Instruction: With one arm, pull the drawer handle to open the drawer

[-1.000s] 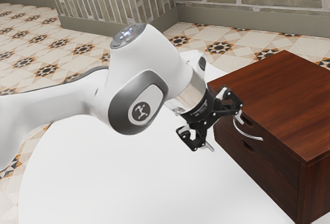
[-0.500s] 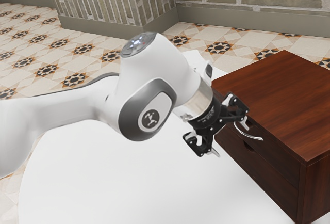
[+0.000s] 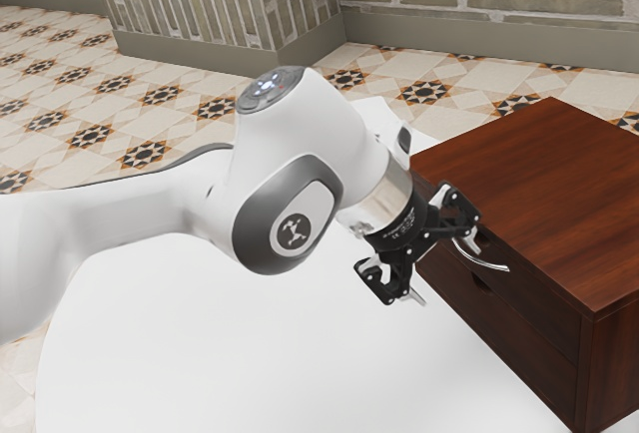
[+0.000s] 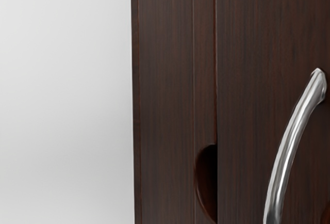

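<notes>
A dark wooden cabinet [image 3: 549,184] stands on the white table at the exterior view's right. Its top drawer carries a curved silver handle [image 3: 484,258], and the drawer front looks flush with the cabinet face. My gripper [image 3: 441,258] is open wide just in front of that face, with one finger close to the handle's upper end and the other lower down, off the cabinet's corner. Nothing sits between the fingers. In the wrist view the handle [image 4: 294,146] curves across the dark wood [image 4: 170,79], beside a dark notch [image 4: 207,180].
The white table [image 3: 250,353] spreads under my arm and toward the exterior view's left. A second drawer front [image 3: 499,338] lies below the top one. Patterned floor tiles and brick walls lie beyond the table.
My arm has moved toward the exterior view's right, bringing the open gripper closer to the drawer front. Over the last half second it has barely shifted.
</notes>
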Available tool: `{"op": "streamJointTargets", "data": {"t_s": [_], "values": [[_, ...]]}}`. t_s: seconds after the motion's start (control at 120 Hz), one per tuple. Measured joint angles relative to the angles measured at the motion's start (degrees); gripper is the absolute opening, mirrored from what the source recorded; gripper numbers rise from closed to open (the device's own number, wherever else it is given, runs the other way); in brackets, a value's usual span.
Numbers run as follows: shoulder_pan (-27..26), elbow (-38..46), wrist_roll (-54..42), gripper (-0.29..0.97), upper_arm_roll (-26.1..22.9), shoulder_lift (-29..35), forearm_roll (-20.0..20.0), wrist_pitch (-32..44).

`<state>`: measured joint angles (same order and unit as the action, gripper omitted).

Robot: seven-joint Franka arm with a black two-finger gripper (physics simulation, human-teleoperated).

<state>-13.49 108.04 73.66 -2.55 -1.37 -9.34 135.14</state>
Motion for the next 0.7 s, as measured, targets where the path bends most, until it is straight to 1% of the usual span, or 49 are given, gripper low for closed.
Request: {"op": "streamJointTargets", "data": {"t_s": [0.15, 0.417, 0.483, 0.608, 0.7], "values": [[0.25, 0.06, 0.1, 0.59, -0.01, 0.04, -0.06, 0.01], [0.33, 0.17, 0.25, 0.41, 0.02, 0.49, -0.21, -0.18], [0.38, 0.22, 0.29, 0.34, 0.0, 0.75, -0.21, -0.29], [0.57, 0.55, 0.36, 0.17, -0.11, 1.12, -0.17, -0.45], [0.53, 0.71, 0.34, 0.07, 0.02, 1.66, -0.2, -0.55]]}}
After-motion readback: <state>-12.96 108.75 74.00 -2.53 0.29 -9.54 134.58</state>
